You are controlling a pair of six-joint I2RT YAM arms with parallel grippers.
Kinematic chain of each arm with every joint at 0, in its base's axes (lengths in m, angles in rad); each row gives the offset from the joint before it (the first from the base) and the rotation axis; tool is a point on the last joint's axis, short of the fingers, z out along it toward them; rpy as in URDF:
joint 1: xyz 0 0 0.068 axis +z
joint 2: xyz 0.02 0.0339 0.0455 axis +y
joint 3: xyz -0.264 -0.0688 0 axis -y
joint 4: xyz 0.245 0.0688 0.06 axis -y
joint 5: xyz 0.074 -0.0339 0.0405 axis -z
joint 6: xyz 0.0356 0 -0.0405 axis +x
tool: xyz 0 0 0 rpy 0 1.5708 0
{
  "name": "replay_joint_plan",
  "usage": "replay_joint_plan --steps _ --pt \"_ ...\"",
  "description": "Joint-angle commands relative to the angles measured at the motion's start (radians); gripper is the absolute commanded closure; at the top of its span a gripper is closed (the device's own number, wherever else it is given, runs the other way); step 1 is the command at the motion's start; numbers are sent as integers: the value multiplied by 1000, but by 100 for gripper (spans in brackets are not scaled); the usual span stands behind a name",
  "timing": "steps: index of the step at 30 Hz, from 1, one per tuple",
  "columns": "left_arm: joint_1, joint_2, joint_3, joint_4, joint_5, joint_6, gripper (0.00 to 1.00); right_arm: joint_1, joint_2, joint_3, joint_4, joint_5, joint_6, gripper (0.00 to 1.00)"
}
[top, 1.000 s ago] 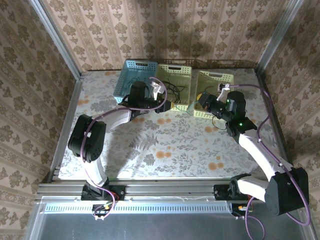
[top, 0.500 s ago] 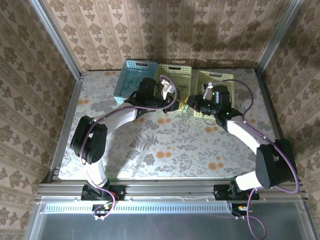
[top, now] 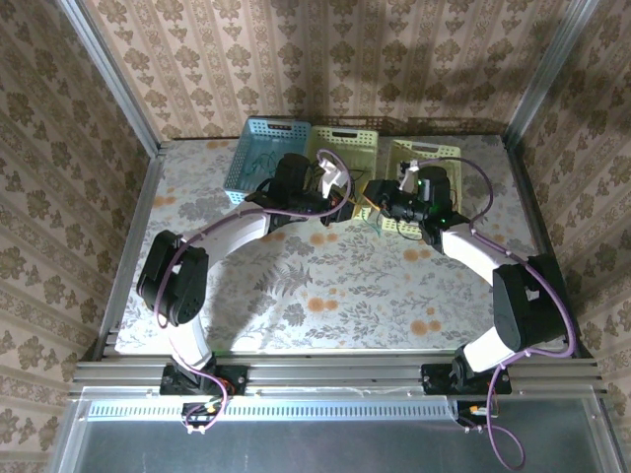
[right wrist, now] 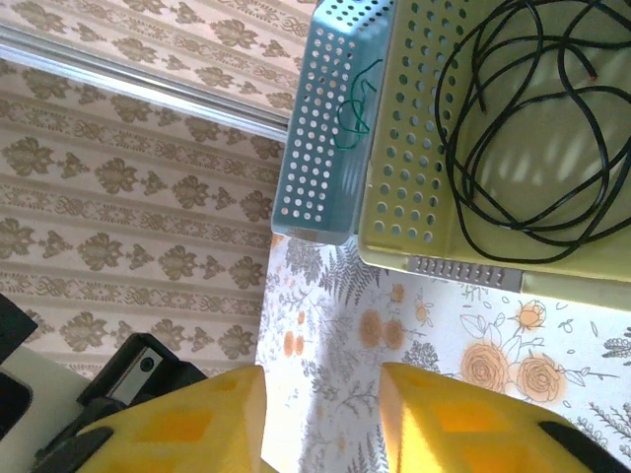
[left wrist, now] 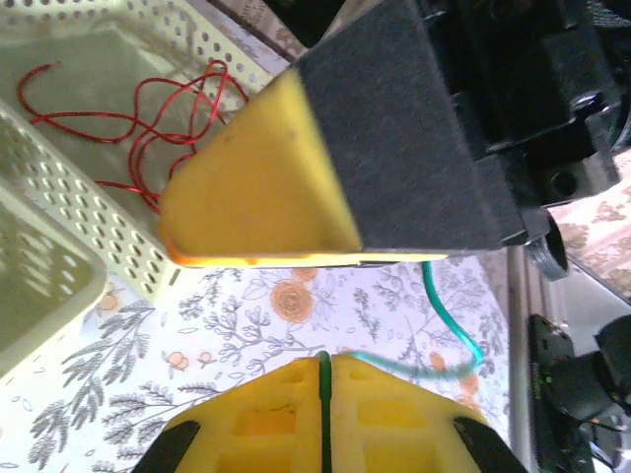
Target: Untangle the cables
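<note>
**Left fingers clamp a green cable in front of the baskets**

The floral tabletop [top: 325, 296] carries three baskets in a row at its 12 o'clock edge. A blue basket [top: 281, 124] sits toward 11 o'clock, a yellow-green middle basket [top: 347, 134] at 12, and a right basket [top: 434, 150] of the same colour toward 1 o'clock. The left arm [top: 227, 232] and the right arm [top: 473, 246] both reach in from 6 o'clock and meet nose to nose just in front of the middle basket.

The left fingers [left wrist: 286, 404] are pressed together, with the green cable [left wrist: 323, 384] clamped in the seam between them. From there it curves toward 3 o'clock in the left wrist view. It then climbs to the underside of a yellow, black-backed finger of the other arm, which hangs close at 12 o'clock without touching. The right fingers [right wrist: 444, 419] stand partly apart — between them shows only flowered tabletop.

The black cable [right wrist: 463, 168] lies in loose loops on the floor of the middle basket. A red cable [left wrist: 138, 116] lies in tangled loops inside a pale perforated basket at 10 o'clock of the left wrist view — which of the two yellow-green ones cannot be told. A loose green cable [right wrist: 353, 103], small and curled, sits in the blue basket.
</note>
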Motion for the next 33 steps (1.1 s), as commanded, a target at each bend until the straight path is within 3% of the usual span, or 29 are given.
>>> replay_joint_plan --steps 1,8,13,19,23,24,26,27,30,33 --pt "2 -23 -21 53 -112 8 100 -6 -49 -22 25 -2 8 55" --pt "90 -41 -103 319 -272 -192 100 -19 -137 -33 -127 83 -91 46" --pt "178 -42 -128 417 -422 -316 100 -29 -206 -65 -171 92 -127 42" --pt "285 -28 -105 335 -762 -377 100 -34 -251 -79 -239 95 -184 41" --pt "313 49 -20 245 -896 -367 100 -34 -265 -68 -278 90 -222 41" --pt "314 76 14 223 -912 -348 96 -34 -268 -63 -290 88 -233 41" --pt "313 115 58 218 -925 -328 61 -35 -275 -53 -310 87 -250 41" --pt "313 127 69 227 -930 -331 37 -37 -280 -46 -328 92 -262 41" --pt "311 128 77 247 -950 -331 3 -45 -307 -43 -376 128 -288 41" --pt "297 83 27 282 -991 -277 0 -69 -337 -52 -416 168 -305 41"
